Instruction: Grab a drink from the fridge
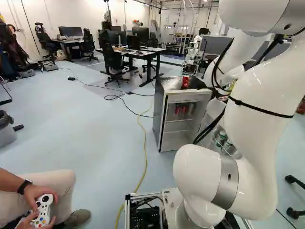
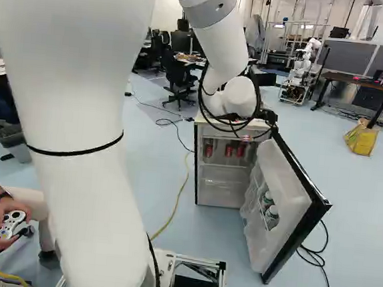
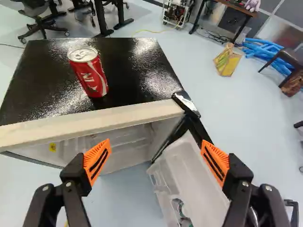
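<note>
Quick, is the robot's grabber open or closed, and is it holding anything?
Gripper: open wide, holding nothing; the red can stands on the fridge.

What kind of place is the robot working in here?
Most likely a robotics lab or workshop: another robot stands beyond the small open fridge, desks with monitors and office chairs line the room, and a person's hands hold a game controller.

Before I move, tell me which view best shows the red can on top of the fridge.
The wrist view: it shows the red can whole and close, upright on the fridge. The left base view shows it only small; in the right base view I cannot make it out.
</note>
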You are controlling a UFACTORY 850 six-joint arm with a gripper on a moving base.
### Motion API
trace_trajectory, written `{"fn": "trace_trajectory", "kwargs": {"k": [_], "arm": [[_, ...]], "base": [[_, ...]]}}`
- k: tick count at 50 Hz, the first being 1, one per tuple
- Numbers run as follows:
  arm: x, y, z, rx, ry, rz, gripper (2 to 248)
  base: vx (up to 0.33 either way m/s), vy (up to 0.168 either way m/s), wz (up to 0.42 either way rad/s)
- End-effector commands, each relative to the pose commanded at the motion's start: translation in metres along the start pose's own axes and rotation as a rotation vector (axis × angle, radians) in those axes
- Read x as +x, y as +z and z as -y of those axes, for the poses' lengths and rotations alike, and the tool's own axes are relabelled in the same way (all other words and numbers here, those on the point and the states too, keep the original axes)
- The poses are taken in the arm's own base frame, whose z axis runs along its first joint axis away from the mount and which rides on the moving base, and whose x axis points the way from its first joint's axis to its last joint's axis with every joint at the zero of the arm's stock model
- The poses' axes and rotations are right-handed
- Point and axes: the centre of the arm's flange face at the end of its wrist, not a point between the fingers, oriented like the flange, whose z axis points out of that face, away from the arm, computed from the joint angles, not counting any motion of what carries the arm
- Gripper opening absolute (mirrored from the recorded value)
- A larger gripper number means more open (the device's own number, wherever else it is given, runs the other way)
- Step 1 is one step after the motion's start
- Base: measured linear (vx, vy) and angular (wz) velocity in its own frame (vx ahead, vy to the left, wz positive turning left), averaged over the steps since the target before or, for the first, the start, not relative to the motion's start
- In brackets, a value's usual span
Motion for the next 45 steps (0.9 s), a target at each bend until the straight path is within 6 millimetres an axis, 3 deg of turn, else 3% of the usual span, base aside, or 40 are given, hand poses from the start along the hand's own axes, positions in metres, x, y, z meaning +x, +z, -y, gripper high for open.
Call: {"fn": "trace_trajectory", "kwargs": {"k": [45], "arm": [[-0.004, -0.048, -0.086, -0.21, 0.146, 0.131, 247]], "base": [[0.0, 0.0, 0.0]]}}
